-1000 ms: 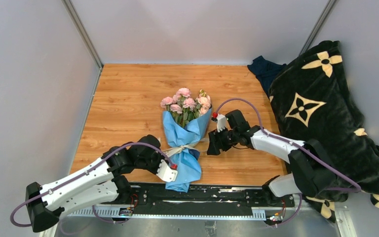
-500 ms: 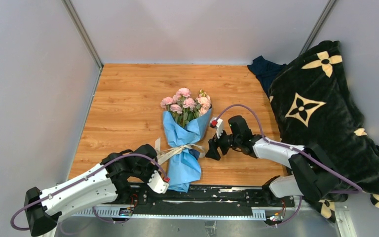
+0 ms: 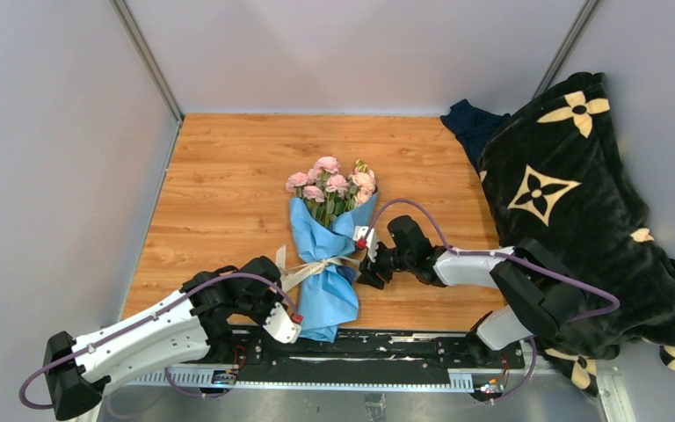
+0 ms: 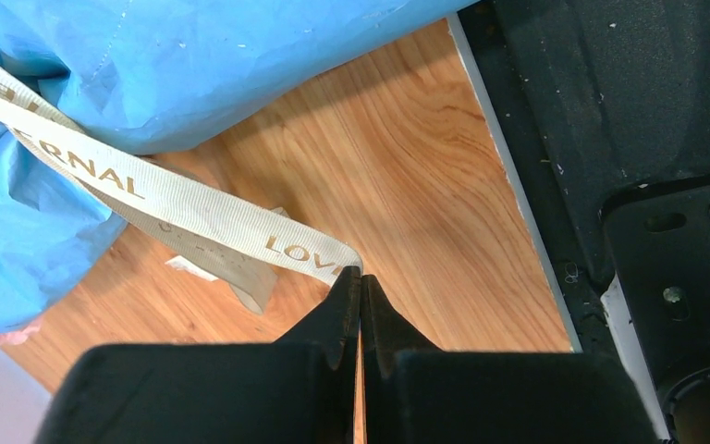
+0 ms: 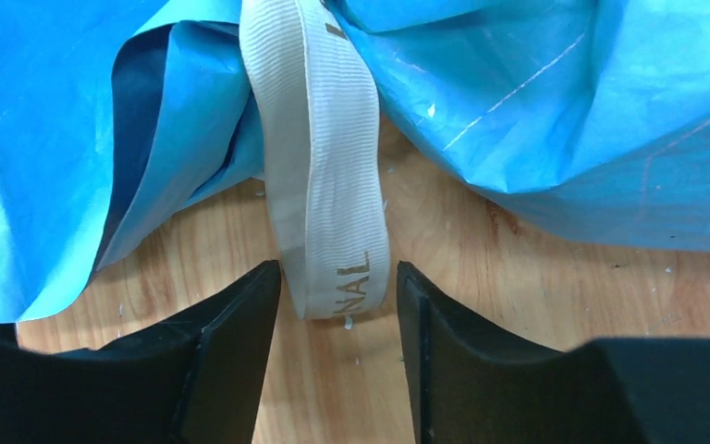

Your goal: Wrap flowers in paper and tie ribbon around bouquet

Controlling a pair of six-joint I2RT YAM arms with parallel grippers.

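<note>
The left gripper (image 4: 360,277), at the bouquet's (image 3: 330,294) seven o'clock, pinches the ribbon's (image 4: 176,199) printed end. At three o'clock, the right gripper (image 5: 337,277) gapes around the other tail.

Left arm (image 3: 141,332) and right arm (image 3: 468,264): white moulded link shells joined by black joint housings. A purple cable (image 3: 402,200) runs externally along each arm. Each wrist carries a small red marker (image 3: 362,243). Gripper fingers (image 5: 226,351) are matte black and wedge-shaped.
</note>
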